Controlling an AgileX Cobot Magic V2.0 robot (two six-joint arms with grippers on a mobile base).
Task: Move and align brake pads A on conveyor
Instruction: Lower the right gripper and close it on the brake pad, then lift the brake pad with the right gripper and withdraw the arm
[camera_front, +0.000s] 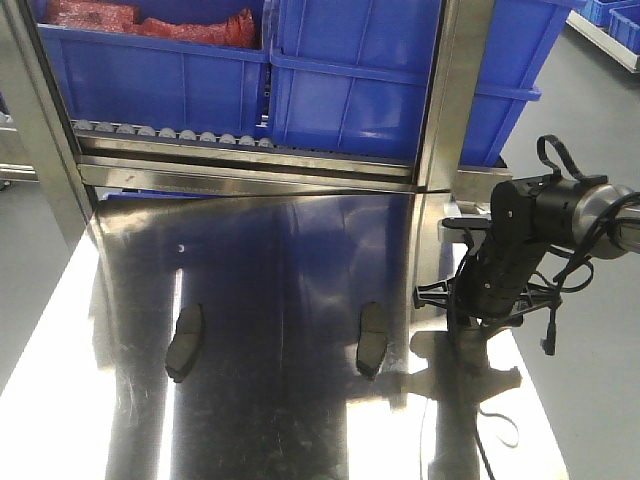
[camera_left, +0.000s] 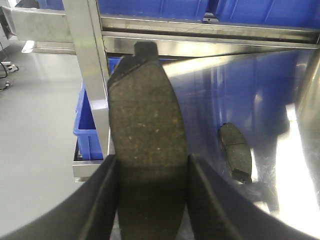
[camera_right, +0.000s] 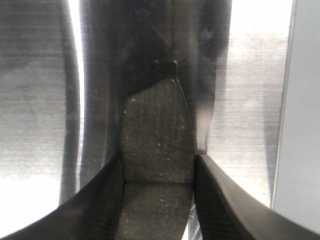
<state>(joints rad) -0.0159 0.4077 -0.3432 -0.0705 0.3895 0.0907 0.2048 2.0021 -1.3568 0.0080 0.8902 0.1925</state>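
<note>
Fingers (camera_left: 100, 200) of your left gripper (camera_left: 152, 165) clamp one brake pad (camera_left: 145, 115); your right gripper (camera_right: 159, 165) clamps a second pad (camera_right: 157, 120). On the steel table (camera_front: 280, 250) lie a loose pad (camera_front: 185, 342), lower left, and another loose pad (camera_front: 371, 338), lower centre (conveyor in view). Judgement: placement and alignment all outstanding.

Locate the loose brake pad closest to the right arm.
In the front view the brake pad lies flat on the steel table, right of centre, between the other loose pad and the right arm.
</note>
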